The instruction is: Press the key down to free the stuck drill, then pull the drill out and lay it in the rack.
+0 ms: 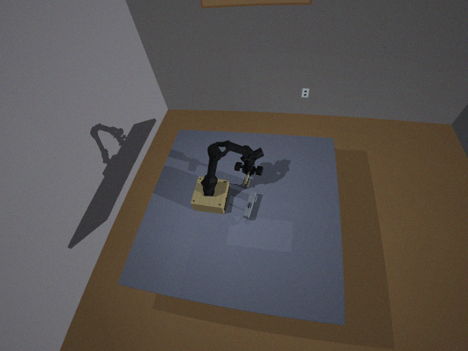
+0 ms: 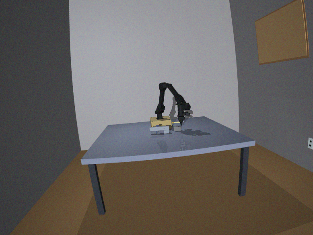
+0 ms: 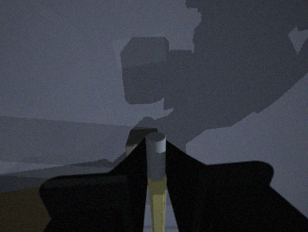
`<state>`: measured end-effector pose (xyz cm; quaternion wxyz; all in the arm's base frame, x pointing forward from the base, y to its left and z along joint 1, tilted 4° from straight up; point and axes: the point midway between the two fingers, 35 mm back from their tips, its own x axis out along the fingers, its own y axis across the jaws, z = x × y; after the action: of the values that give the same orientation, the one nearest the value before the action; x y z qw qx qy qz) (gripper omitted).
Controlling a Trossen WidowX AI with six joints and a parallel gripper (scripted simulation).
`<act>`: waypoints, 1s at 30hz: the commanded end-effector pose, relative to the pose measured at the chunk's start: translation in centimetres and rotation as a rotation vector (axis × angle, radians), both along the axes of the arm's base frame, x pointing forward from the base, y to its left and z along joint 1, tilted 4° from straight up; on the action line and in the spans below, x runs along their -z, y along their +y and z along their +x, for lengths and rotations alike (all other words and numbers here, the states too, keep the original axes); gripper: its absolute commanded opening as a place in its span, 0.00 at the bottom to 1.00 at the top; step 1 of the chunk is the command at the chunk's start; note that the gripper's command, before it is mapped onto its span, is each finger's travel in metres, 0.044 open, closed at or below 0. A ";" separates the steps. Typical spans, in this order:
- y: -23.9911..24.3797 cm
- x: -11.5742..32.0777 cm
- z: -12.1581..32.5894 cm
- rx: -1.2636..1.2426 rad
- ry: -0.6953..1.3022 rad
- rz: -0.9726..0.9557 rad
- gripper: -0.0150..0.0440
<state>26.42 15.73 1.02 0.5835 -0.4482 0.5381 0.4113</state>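
My gripper point(image 1: 248, 174) point(image 2: 181, 124) point(image 3: 152, 141) is shut on the drill point(image 1: 247, 177) point(image 2: 176, 122) point(image 3: 156, 164), which has a grey end and a yellow body. The drill is held roughly level, above the table and out of the holder. A small grey-brown block, seemingly the rack point(image 1: 245, 186) point(image 2: 177, 128) point(image 3: 140, 135), stands just under the drill in the top view. In the wrist view it is partly hidden behind the left finger. The long pale grey-blue holder point(image 1: 246, 212) point(image 2: 153, 128) stands beside the rack, with a small dark part at its middle, too small to tell whether it is the key.
The arm's wooden base block point(image 1: 208, 207) point(image 2: 159, 123) stands beside the holder and the rack. The blue-grey table point(image 1: 189, 260) point(image 2: 121, 141) carries them all. The arm's shadow falls across the table around the rack.
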 end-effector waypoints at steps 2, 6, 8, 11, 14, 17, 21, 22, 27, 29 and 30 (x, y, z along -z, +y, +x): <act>0.5 -0.3 -0.7 0.003 -0.011 0.002 0.25; 0.8 -0.5 -1.1 0.003 -0.010 0.003 0.25; 0.8 -0.2 -1.0 0.003 -0.010 0.003 0.25; 0.7 0.6 -0.9 0.003 -0.010 0.002 0.25; 0.8 1.1 -0.8 0.003 -0.011 0.002 0.25; 0.8 1.6 -0.8 0.003 -0.010 0.002 0.25; 0.8 2.0 -0.8 0.003 -0.010 0.002 0.25; 0.8 2.0 -0.8 0.003 -0.010 0.002 0.25; 0.8 2.5 -0.8 0.003 -0.010 0.002 0.25; 0.8 2.7 -0.8 0.003 -0.010 0.002 0.25; 0.8 2.8 -0.8 0.003 -0.010 0.002 0.25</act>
<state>25.60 16.58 -1.37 0.5860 -0.4488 0.5342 0.4120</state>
